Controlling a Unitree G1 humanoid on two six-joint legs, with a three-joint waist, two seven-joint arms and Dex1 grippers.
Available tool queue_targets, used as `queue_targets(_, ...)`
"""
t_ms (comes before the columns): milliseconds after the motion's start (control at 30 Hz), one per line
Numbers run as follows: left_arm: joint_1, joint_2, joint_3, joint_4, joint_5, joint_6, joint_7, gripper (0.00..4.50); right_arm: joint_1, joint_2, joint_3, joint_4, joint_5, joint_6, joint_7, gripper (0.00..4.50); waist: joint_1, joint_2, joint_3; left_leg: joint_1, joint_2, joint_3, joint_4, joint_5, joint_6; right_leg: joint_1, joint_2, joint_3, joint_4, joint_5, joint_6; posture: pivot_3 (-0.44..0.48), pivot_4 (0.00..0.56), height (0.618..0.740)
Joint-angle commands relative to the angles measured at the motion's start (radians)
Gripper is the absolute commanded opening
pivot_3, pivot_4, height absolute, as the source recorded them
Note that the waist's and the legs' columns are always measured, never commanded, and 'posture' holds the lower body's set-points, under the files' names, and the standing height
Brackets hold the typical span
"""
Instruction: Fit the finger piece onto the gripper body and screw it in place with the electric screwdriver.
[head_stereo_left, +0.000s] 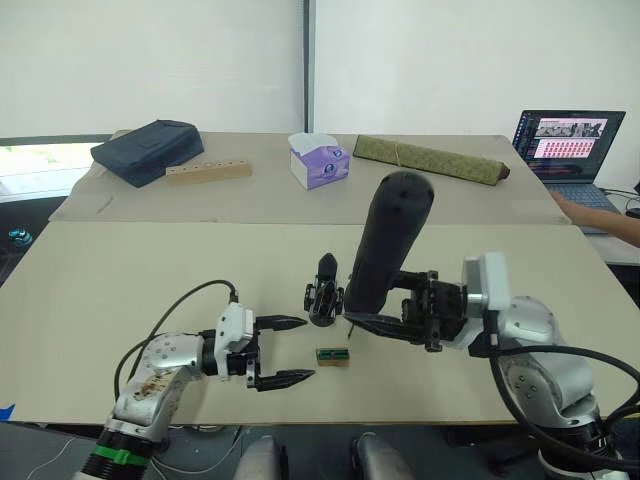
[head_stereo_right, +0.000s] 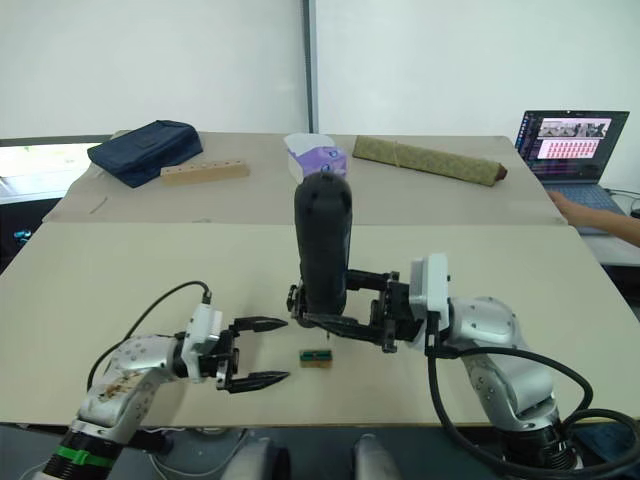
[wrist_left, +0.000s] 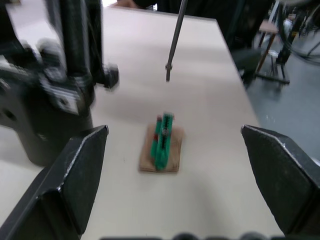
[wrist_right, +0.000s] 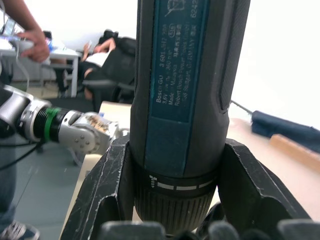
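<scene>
1. The electric screwdriver (head_stereo_left: 388, 245) is the largest thing here. It stands nearly upright, a little tilted, with the rounded end up and the thin metal bit (wrist_left: 174, 37) pointing down above the table (head_stereo_left: 150, 270). The right gripper (head_stereo_left: 385, 320) has its two fingers closed around the lower part of the screwdriver body, one finger on each side.
2. The gripper body (head_stereo_left: 323, 295) stands on the table just beside the screwdriver, on the side toward the left gripper. It has a pointed black finger sticking up. It lies a little beyond the tips of the left jaws, not between them.
3. The left gripper (head_stereo_left: 285, 352) hovers low over the table with its jaws spread wide and nothing between them.
4. A small green and brown part (head_stereo_left: 333, 355) lies flat on the table, just in front of the open left jaws, between the two grippers and near the bit tip.
5. I cannot tell with certainty where the loose finger piece is.
</scene>
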Motion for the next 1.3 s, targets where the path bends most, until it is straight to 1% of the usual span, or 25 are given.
queue_targets(33,0.014,0.058,0.068,-0.083,-0.104,0.082,-0.03,4.5,-0.054,-0.014,-0.069,-0.048,0.078,0.027,-0.03,1.92,-0.002,-0.001,0.001,0.0,0.0,0.0,0.0,0.0,0.0,0.0,0.0,0.0,0.0,0.0,0.0,0.0,0.15,0.74)
queue_targets(100,0.013,0.087,0.103,-0.109,-0.156,0.137,-0.028,4.5,-0.079,-0.023,-0.089,-0.037,0.099,0.044,-0.038,1.92,-0.002,-0.001,0.001,0.0,0.0,0.0,0.0,0.0,0.0,0.0,0.0,0.0,0.0,0.0,0.0,0.0,0.15,0.74)
queue_targets(200,-0.013,0.098,0.149,-0.121,-0.204,0.189,0.001,4.5,-0.118,-0.029,-0.113,-0.014,0.119,0.064,-0.049,1.92,-0.001,-0.002,0.002,0.0,0.0,0.0,0.0,0.0,0.0,0.0,0.0,0.0,0.0,0.0,0.0,0.0,0.15,0.74)
queue_targets(400,-0.076,0.071,0.191,-0.091,-0.213,0.215,0.066,4.5,-0.196,-0.025,-0.132,0.051,0.132,0.093,-0.066,1.92,0.0,-0.003,0.003,0.0,0.0,0.0,0.0,0.0,0.0,0.0,0.0,0.0,0.0,0.0,0.0,0.0,0.15,0.74)
queue_targets(600,-0.147,0.041,0.152,-0.004,-0.125,0.183,0.1,4.5,-0.274,-0.009,-0.115,0.143,0.112,0.099,-0.055,1.92,0.0,-0.004,0.004,0.0,-0.001,0.0,0.0,0.0,0.0,0.0,0.0,0.0,0.0,0.0,0.0,0.0,0.15,0.74)
queue_targets(833,-0.195,0.012,0.085,0.117,-0.022,0.103,0.046,4.5,-0.341,0.026,-0.074,0.194,0.098,0.121,-0.057,1.92,-0.001,-0.004,0.004,-0.001,-0.001,0.0,0.0,0.0,0.0,-0.001,0.0,0.0,0.0,0.0,-0.001,0.0,0.15,0.74)
queue_targets(1167,-0.227,-0.038,0.057,0.235,0.049,-0.002,0.016,4.5,-0.432,0.111,0.001,0.207,0.066,0.191,-0.129,1.92,-0.001,-0.004,0.004,-0.002,0.0,0.0,0.0,0.0,0.0,-0.002,0.0,0.0,0.0,0.001,-0.001,0.0,0.15,0.74)
queue_targets(1300,-0.239,-0.052,0.055,0.265,0.065,-0.027,0.014,4.5,-0.447,0.121,0.014,0.226,0.055,0.213,-0.126,1.92,0.001,-0.004,0.004,-0.002,-0.001,0.0,0.0,0.0,0.0,-0.001,0.0,0.0,0.0,0.001,-0.001,0.0,0.15,0.74)
